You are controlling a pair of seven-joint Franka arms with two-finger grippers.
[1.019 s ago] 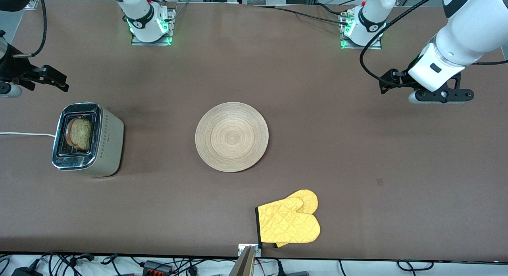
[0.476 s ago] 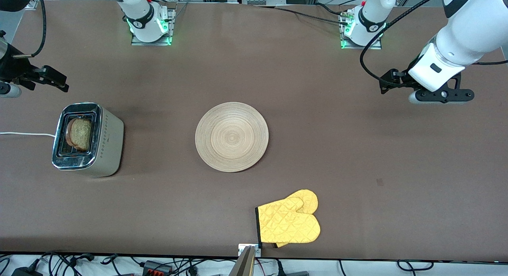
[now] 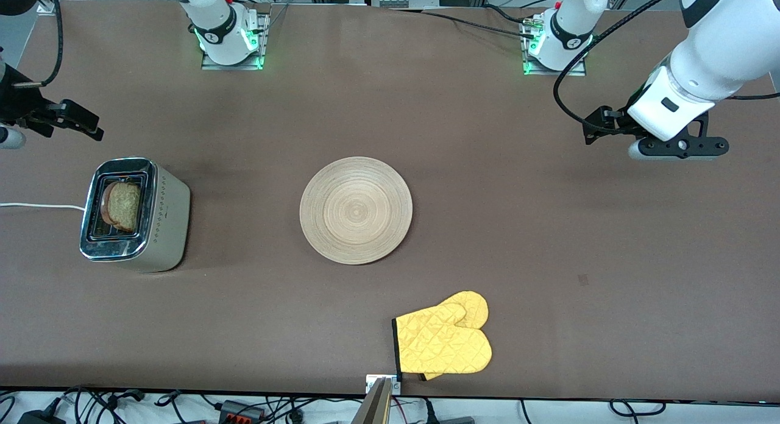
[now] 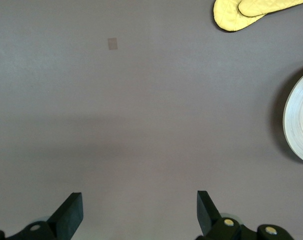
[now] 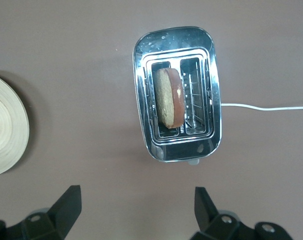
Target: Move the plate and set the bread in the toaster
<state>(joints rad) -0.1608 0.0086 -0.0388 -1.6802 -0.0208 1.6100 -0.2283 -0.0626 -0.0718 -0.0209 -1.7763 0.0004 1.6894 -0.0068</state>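
Bread (image 5: 169, 98) sits in toaster (image 3: 135, 214) slot near right arm's worktop edge; plate (image 3: 356, 210) mid-worktop. Right gripper (image 5: 136, 210) & left gripper (image 4: 139, 212) both open, empty, up near their edges — prob. job done.

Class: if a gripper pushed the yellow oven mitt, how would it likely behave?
The oven mitt looks quilted and soft, so it would probably bunch or fold, not slide as one piece. Lying flat on the table, it is unlikely to roll or tip. It probably is light.
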